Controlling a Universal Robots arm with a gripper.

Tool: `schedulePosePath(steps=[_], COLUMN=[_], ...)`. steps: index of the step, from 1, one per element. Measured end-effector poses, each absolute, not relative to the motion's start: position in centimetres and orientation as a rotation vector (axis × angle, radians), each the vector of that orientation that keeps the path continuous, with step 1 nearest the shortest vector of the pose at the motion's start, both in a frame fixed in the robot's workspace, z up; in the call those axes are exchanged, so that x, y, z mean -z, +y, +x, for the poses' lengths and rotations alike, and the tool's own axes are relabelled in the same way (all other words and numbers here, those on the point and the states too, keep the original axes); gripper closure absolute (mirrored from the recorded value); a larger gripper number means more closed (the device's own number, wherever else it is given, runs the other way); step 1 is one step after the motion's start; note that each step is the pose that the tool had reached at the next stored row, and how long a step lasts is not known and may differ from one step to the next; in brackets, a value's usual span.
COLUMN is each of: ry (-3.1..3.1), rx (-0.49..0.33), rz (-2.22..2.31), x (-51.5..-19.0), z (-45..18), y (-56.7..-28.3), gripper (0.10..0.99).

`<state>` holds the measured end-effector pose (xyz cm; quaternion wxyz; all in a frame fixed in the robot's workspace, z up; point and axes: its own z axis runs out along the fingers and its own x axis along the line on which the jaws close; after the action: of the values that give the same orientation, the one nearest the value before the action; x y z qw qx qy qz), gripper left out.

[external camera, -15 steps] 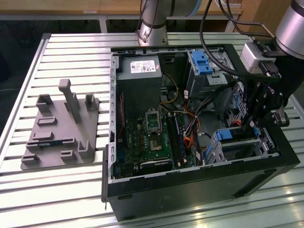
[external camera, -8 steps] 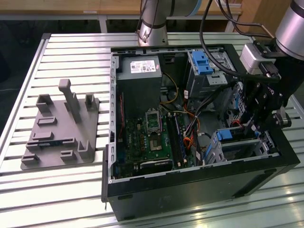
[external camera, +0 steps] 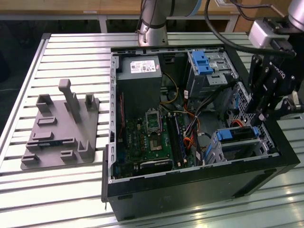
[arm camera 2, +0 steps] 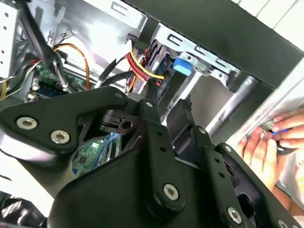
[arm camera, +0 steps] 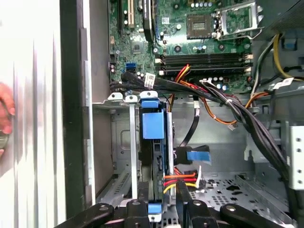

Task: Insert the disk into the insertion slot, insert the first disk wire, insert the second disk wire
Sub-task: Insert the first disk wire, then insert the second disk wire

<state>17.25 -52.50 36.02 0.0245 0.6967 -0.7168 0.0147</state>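
Counter [external camera: 71, 47] of pale metal slats in the exterior view, bearing an open black computer case [external camera: 190, 190]; flat silver disk [external camera: 237, 134] in bright blue plastic caddy seated in the perforated silver-grey sheet-metal insertion slot [external camera: 223, 153] at the case's corner, black claw [external camera: 270, 113] just above. Second wrist view: claw fingers [arm camera 2: 151, 123] parted, gripping nothing, near a red-yellow-black wire bundle [arm camera 2: 142, 66]. First wrist view: disk edge-on inside insertion slot. Likely rigid, weighty, shock-sensitive; best held by caddy edges.

Arm [external camera: 153, 19] bent over, end effector [external camera: 262, 115] pointing downward
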Motion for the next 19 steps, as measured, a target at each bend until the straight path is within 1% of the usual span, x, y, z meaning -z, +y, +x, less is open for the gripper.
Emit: schedulePosePath(steps=[3,19], ry=[-2.221,-2.221], rx=[-0.046,-0.046], rz=[2.151,2.151], x=[-36.86,-36.86], z=[17.25,17.25], y=[-52.49,-52.5], gripper=[0.725,0.725])
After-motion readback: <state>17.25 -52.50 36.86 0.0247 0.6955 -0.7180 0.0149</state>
